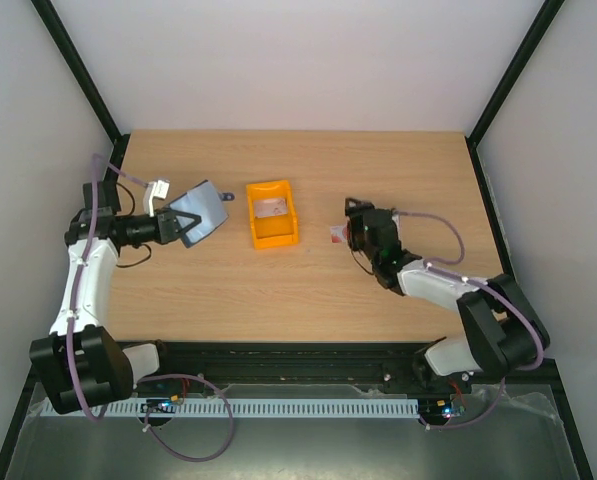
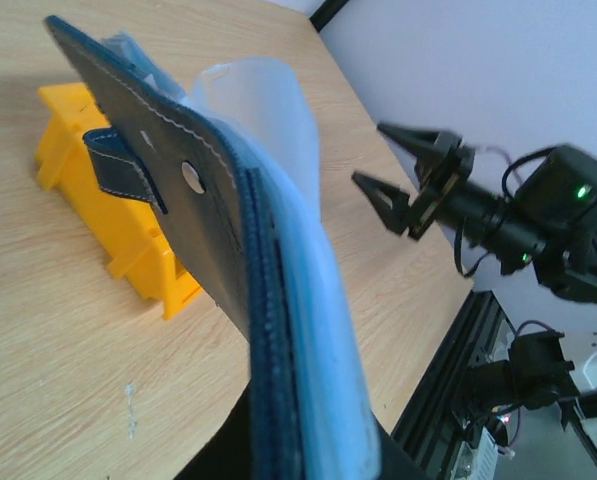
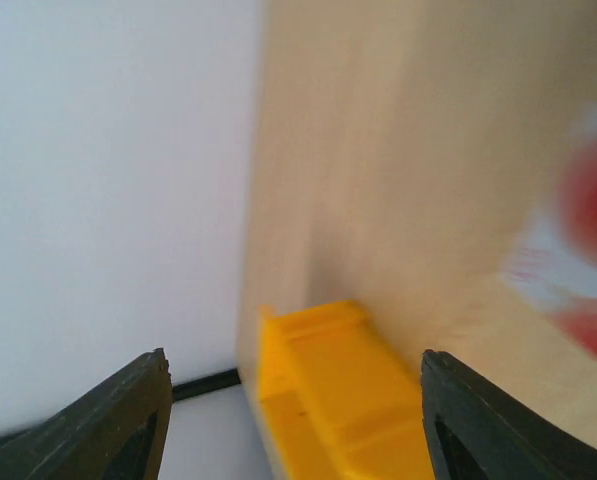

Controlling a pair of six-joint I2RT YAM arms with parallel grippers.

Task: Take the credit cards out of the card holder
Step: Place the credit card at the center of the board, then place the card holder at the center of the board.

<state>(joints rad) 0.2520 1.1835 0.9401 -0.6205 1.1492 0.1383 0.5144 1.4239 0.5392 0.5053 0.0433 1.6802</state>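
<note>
**Holder aloft at the left, free jaws across the bin**

Top view: the left gripper (image 1: 178, 228) is clamped on the card holder (image 1: 202, 210), held off the bench (image 1: 278, 290) towards its left edge; the holder's long axis runs from those jaws out towards the far right corner; the orange bin (image 1: 252, 214) stands between it and the right gripper (image 1: 349, 222), whose jaws are spread; a white card with red marking (image 1: 336, 236) lies on the wood just beside that gripper, on its left; something pale lies in the bin, too small to name.

Left wrist view: the card holder (image 2: 178, 230) fills the frame edge-on, navy outside with its snap tab, pale blue lining fanned open towards the right gripper (image 2: 368, 152), which points back at it, apart; the bin (image 2: 143, 255) sits behind.

Right wrist view: the right gripper (image 3: 292, 400) has its fingers wide apart; the bin (image 3: 328, 370) is ahead, the card (image 3: 578, 250) a blur at the right; the holder is not in view.

Judgement: the right arm is the free one, so the reach goes leftward over the bin into the holder's open side.
</note>
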